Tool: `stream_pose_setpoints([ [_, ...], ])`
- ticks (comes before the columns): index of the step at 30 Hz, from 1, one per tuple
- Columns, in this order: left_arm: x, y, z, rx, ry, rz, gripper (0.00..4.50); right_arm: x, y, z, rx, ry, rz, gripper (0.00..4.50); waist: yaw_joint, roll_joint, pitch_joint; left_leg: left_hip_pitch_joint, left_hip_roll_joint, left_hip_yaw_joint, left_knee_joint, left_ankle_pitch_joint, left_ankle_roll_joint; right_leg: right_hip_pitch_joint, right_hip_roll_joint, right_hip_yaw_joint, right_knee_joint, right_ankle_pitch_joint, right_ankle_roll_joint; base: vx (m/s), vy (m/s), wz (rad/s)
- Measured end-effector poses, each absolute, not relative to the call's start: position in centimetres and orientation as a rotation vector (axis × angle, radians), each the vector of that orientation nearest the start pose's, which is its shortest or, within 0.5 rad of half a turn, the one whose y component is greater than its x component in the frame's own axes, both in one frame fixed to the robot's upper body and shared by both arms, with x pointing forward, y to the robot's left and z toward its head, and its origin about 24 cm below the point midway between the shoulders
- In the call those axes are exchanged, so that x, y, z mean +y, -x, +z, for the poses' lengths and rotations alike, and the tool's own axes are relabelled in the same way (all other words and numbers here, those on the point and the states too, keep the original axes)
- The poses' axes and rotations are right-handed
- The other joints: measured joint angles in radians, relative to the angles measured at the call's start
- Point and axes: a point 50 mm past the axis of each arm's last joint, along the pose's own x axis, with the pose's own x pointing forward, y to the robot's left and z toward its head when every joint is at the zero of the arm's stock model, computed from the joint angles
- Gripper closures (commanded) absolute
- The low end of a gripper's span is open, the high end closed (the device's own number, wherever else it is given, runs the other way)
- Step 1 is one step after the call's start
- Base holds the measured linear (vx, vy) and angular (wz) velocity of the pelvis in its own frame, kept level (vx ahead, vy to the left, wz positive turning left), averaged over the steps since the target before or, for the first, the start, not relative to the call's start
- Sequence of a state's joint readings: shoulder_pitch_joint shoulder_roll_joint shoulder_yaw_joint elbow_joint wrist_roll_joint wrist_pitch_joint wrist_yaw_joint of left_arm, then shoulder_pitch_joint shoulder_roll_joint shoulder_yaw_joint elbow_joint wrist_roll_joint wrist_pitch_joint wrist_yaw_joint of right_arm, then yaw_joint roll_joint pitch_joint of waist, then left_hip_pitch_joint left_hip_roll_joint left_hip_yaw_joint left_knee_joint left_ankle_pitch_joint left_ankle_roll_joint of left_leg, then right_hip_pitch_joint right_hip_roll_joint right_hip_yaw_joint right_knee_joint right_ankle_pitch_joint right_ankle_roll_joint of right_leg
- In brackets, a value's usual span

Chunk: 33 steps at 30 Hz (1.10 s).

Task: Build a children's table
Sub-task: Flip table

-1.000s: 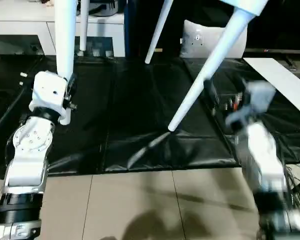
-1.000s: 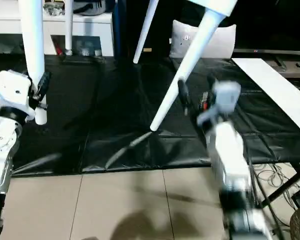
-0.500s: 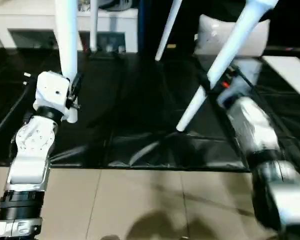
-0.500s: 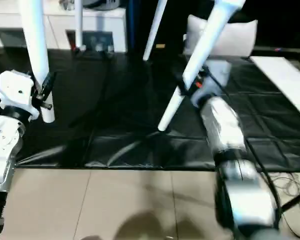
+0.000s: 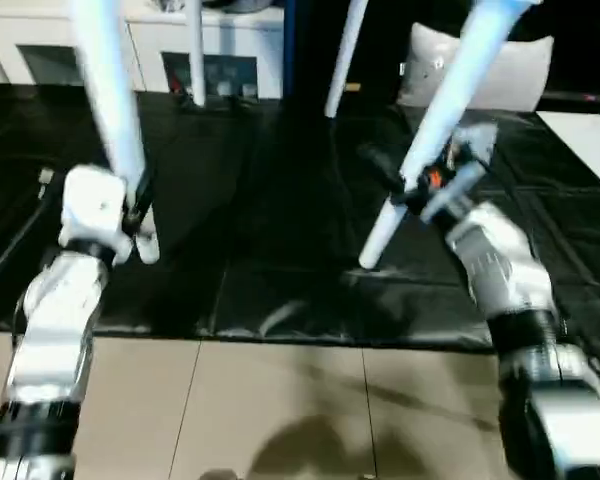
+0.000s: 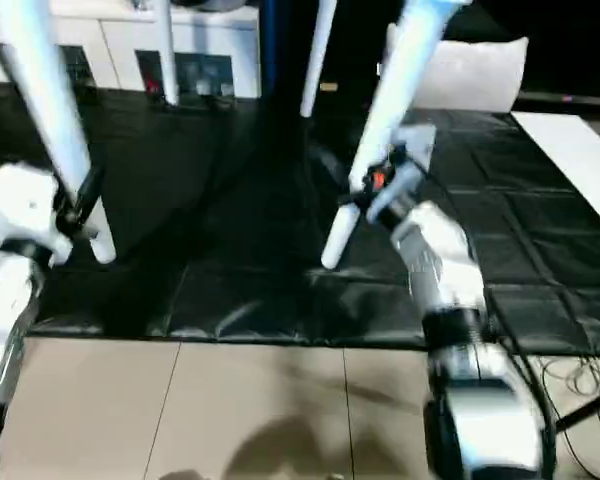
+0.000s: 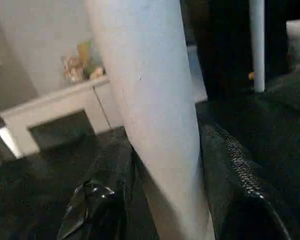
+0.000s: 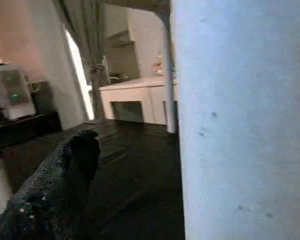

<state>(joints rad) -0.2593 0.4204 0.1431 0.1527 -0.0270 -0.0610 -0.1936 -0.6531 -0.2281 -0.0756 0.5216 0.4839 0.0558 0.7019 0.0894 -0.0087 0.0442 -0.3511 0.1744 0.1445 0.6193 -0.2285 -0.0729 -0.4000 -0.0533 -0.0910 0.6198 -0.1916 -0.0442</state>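
The children's table stood above a black mat [image 5: 280,250], its top out of view beyond the upper edge of the head views, with four white legs coming down from it. The left claw [image 5: 140,205] was partly closed around the near left leg [image 5: 110,110], close to that leg's lower end; in the left wrist view the leg [image 7: 155,115] sat between the two black fingers [image 7: 240,200], which pressed it from either side. The near right leg [image 5: 430,140] slanted down towards the mat, its tip just above it. The right claw [image 5: 405,185] stood wide open about this leg, one black finger [image 8: 60,185] showing well apart from the leg's side, so it had no hold on it. Two far legs [image 5: 194,50] [image 5: 345,55] reached the mat near a white cabinet [image 5: 150,45]. A white cushion [image 5: 500,70] lay behind the right leg. Pale floor tiles [image 5: 280,410] lay in front of the mat.
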Motion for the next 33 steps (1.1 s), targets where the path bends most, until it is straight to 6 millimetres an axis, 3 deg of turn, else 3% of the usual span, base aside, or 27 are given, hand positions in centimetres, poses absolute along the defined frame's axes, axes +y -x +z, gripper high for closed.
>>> stream_pose_setpoints([
  [6,25.2,-29.0,10.2,-0.129,-0.376,-0.044,2.89,-14.1,-33.7,13.0,-0.185,-0.257,0.765,0.0,0.002,-0.003,-0.002,0.001,0.0,0.0,-0.007,0.0,0.0,0.004,0.0,-0.003,-0.009,0.0,0.0,0.0,0.0,0.0],
  [21,26.1,-28.2,9.4,-0.086,-0.384,-0.022,2.89,-13.0,-32.8,11.9,-0.152,-0.193,0.709,0.0,-0.014,-0.013,-0.009,0.019,0.0,0.003,-0.022,0.002,-0.004,0.018,-0.001,-0.003,-0.01,-0.012,0.01,0.0,0.0,0.0],
  [22,26.2,-28.1,9.4,-0.084,-0.385,-0.022,2.33,-13.0,-32.7,11.7,-0.145,-0.187,0.704,0.0,-0.016,-0.015,-0.01,0.019,0.0,0.003,-0.022,0.002,-0.004,0.018,-0.001,-0.003,-0.01,-0.012,0.009,0.0,0.0,0.0],
  [25,26.8,-27.5,9.1,-0.072,-0.437,-0.047,2.19,-13.3,-31.6,11.0,-0.146,-0.2,0.686,0.0,-0.026,-0.018,-0.012,0.019,0.0,0.003,-0.022,0.0,-0.004,0.019,-0.001,-0.002,-0.011,-0.01,0.007,0.0,0.0,0.0],
  [27,27.3,-26.5,7.1,0.018,-0.426,-0.06,1.79,-13.5,-30.8,10.5,-0.142,-0.217,0.677,0.0,-0.033,-0.015,-0.009,0.017,-0.002,0.005,-0.022,-0.001,-0.003,0.017,-0.003,-0.002,-0.012,-0.01,0.007,0.0,0.0,0.0],
  [29,26.9,-25.6,5.6,0.059,-0.362,-0.081,1.75,-14.3,-29.6,9.2,-0.122,-0.231,0.647,0.0,-0.029,-0.012,-0.005,0.01,-0.001,0.004,-0.022,0.0,-0.003,0.01,-0.003,-0.003,-0.011,-0.009,0.007,0.0,0.0,0.0],
  [33,26.1,-25.2,6.7,-0.022,-0.255,-0.082,1.33,-14.8,-27.8,8.8,-0.138,-0.229,0.619,0.0,-0.026,-0.01,-0.004,0.0,0.0,0.005,-0.022,0.001,-0.002,0.002,-0.003,-0.003,-0.009,-0.01,0.006,0.0,0.0,0.0],
])
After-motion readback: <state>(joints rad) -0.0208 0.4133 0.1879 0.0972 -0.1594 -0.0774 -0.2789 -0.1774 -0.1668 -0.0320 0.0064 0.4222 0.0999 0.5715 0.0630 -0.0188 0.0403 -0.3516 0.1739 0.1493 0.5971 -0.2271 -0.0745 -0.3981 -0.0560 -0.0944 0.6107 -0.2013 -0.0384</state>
